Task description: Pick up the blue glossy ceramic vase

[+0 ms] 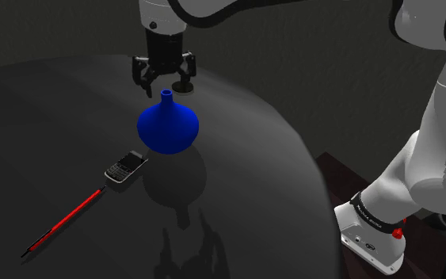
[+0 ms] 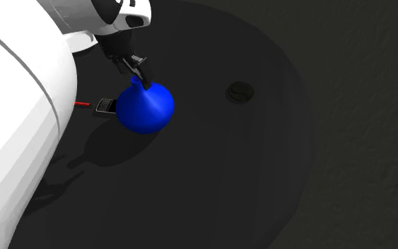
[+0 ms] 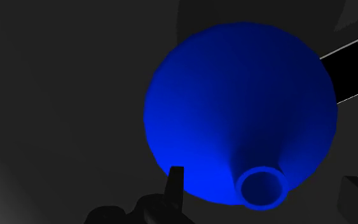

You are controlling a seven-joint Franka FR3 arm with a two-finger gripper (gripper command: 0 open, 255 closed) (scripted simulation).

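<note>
On a dark round table (image 1: pixel 276 174), its sheen mirroring what stands on it: one white arm (image 1: pixel 439 119), reaching from the stand at the shoulder view's lower right up and across to the left, so that the hand hangs over the work. One blue vase (image 1: pixel 168 127), upright near the table's middle, with a broad round belly narrowing to a short slim neck and open mouth; the neck looks like the only part slender enough to fit between the fingers, which likely explains the approach from straight above. One black gripper (image 1: pixel 164 82), released, pointing down, poised just over the mouth; in the wrist view the neck's rim sits between the spread fingers (image 3: pixel 176 184) without contact, so nothing is held yet. One phone (image 1: pixel 126 167), flat, just beside the belly, near enough to be nudged if the vase swings. One red pen (image 1: pixel 62 222), flat, one end close to the phone. One small dark round item (image 2: pixel 240 90), well apart, unidentifiable.
</note>
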